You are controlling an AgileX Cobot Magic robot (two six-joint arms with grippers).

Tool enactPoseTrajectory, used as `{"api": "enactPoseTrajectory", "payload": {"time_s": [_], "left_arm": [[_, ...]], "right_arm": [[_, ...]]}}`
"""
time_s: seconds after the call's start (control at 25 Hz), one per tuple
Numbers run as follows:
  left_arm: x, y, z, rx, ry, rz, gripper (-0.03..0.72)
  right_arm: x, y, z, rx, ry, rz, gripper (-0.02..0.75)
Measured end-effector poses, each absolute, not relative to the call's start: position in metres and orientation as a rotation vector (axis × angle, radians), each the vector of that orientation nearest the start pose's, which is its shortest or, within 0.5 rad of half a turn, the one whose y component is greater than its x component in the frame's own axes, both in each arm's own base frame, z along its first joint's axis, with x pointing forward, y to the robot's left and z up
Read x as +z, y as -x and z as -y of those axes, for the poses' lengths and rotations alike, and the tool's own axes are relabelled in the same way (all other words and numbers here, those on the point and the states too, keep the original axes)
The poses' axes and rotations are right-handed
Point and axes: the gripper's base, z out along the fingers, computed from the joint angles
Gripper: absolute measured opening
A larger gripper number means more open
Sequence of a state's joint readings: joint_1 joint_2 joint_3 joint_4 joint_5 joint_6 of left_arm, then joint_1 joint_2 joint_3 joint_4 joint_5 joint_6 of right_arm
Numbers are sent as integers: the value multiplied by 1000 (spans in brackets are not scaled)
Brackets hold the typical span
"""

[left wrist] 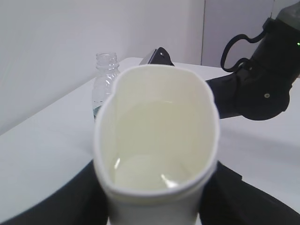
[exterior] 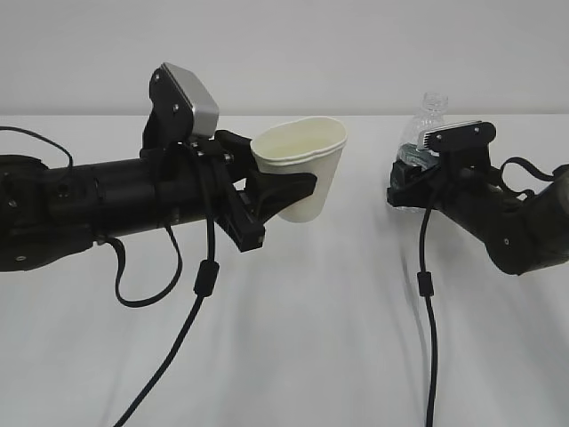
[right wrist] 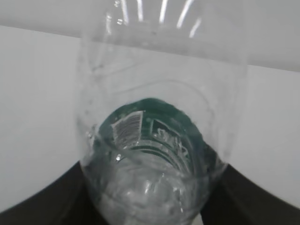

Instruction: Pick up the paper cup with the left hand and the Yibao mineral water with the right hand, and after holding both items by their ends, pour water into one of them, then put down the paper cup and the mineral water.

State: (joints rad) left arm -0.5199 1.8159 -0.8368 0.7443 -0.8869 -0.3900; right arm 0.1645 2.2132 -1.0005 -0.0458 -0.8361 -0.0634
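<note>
"Black prongs first: what is the left hand (exterior: 271, 191) doing?"

"Its two fingers are clamped on the paper cup (exterior: 305, 166), high on the wall near the rim, and the rim is squeezed into an oval (the left wrist view shows that plainly). The cup is clear of the table (exterior: 320, 338), mouth up and tilted a little."

"And outward from the cup?"

"Well apart on the far side of the cup from the left arm is the right hand (exterior: 411, 171). It is closed on the lower body of the Yibao mineral water (exterior: 430, 118), around the dark green label; the clear upper body and the ribbed, uncapped neck show above the silver-grey module. The bottle's long axis is roughly upright."

"So the pour turns on what?"

"Judging from this, the bottle mouth must come across toward the cup and tip over its open rim. The cup is held higher than the bottle, with bare table between them."

"Materials?"

"The cup is thin, matt white paper, cream inside, tapered, and soft enough to deform. The bottle is clear, glossy plastic, and looks crinkled where it is gripped. Whether water lies in the cup already is hard to tell; its bottom shows only faint glints."
</note>
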Motion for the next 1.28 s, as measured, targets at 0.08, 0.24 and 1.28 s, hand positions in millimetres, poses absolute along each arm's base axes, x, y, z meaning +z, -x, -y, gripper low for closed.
{"api": "enactPoseTrajectory", "payload": {"time_s": [0.08, 0.24, 1.28], "left_arm": [[194, -286, 219, -756, -946, -1489, 367], [194, -286, 219, -756, -946, -1489, 367], [194, -286, 219, -756, -946, -1489, 367]], "right_arm": [[83, -409, -71, 82, 262, -1843, 426], [83, -409, -71, 99, 238, -1843, 468], [83, -376, -68, 139, 238, -1779, 575]]}}
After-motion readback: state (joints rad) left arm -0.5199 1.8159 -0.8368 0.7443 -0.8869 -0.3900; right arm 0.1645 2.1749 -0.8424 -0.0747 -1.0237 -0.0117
